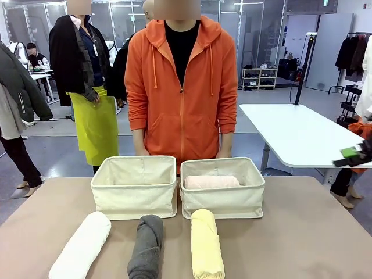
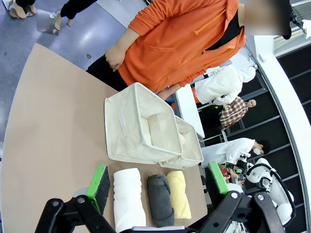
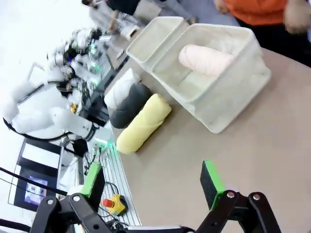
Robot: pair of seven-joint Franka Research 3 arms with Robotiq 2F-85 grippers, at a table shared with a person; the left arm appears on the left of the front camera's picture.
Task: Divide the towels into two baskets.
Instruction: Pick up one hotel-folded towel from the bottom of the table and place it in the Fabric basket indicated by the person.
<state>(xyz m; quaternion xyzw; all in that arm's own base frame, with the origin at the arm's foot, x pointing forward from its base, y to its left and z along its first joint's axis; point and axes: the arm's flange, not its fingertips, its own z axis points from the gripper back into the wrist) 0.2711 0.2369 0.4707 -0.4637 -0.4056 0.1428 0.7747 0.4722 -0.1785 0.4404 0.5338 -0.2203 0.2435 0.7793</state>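
In the right cream canvas basket point(image 1: 224, 203) lies a pale pink terry roll point(image 1: 211, 181); three rolled towels point(image 1: 145, 247) wait nearer for the empty, wide-open left gripper point(image 2: 158, 179) and right gripper point(image 3: 150, 177).

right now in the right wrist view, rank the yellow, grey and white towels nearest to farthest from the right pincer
1. yellow towel, just ahead of the right pincer, near end of the row
2. grey towel, next along, middle of the row
3. white towel, far end of the row

Bright even indoor light; soft shadows; wrist views fisheye-warped, slightly blurred
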